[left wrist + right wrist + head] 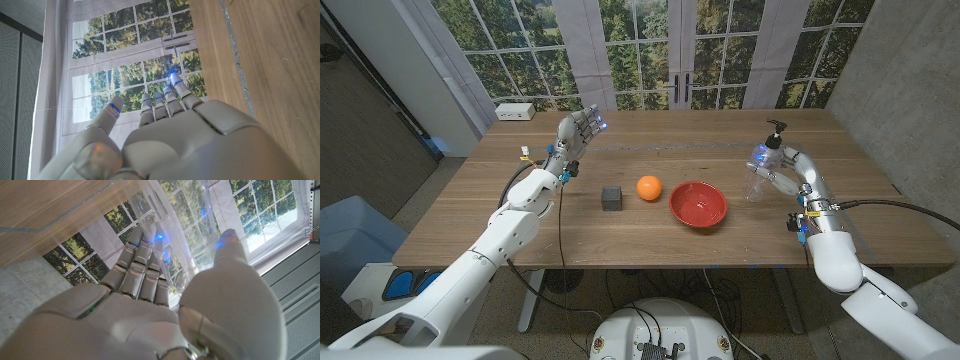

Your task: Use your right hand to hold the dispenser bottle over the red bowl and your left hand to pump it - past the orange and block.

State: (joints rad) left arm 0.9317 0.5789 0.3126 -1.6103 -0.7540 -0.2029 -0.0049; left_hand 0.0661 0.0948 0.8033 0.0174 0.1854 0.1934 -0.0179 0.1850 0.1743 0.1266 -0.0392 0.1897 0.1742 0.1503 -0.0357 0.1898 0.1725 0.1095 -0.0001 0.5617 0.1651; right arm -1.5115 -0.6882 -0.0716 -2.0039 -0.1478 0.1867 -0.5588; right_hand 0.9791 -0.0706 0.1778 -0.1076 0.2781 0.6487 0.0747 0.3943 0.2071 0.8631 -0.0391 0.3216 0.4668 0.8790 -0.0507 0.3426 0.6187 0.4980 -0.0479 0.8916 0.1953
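The clear dispenser bottle (pixel 760 180) with a black pump (pixel 776 129) stands upright at the table's right side, to the right of the red bowl (pixel 698 203). My right hand (pixel 775 165) grips it; the right wrist view shows the clear bottle (pixel 172 240) between the thumb and the fingers (pixel 137 265). Whether its base touches the table I cannot tell. An orange (pixel 649 187) and a dark grey block (pixel 611 197) lie left of the bowl. My left hand (pixel 578 130) hangs open above the table's far left part, fingers (pixel 165 102) spread, holding nothing.
A white box (pixel 515 111) sits at the table's far left corner. Windows and a curtain stand behind the wooden table (pixel 620 240). A grey wall runs close along the right side.
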